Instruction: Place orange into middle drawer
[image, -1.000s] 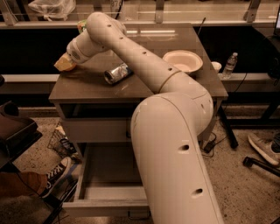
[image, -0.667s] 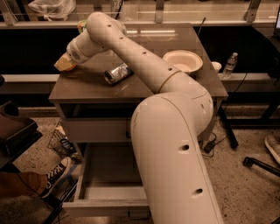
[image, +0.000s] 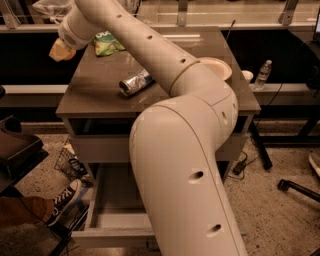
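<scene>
Camera view: claw (image: 64, 46) grips orange (image: 59, 51) near table's (image: 100, 95) left edge.

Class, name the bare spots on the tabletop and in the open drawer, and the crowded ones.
Free: the tabletop's front-left, between the can and the near edge; the middle drawer's floor left of the arm. Crowded: the far-left corner, where the gripper with the orange hangs beside the green bag; the right side, under arm and bowl.

lab-like workroom: speckled floor (image: 280, 225), chair base (image: 300, 188); tool (image: 62, 49) above left edge of cabinet (image: 100, 87).
</scene>
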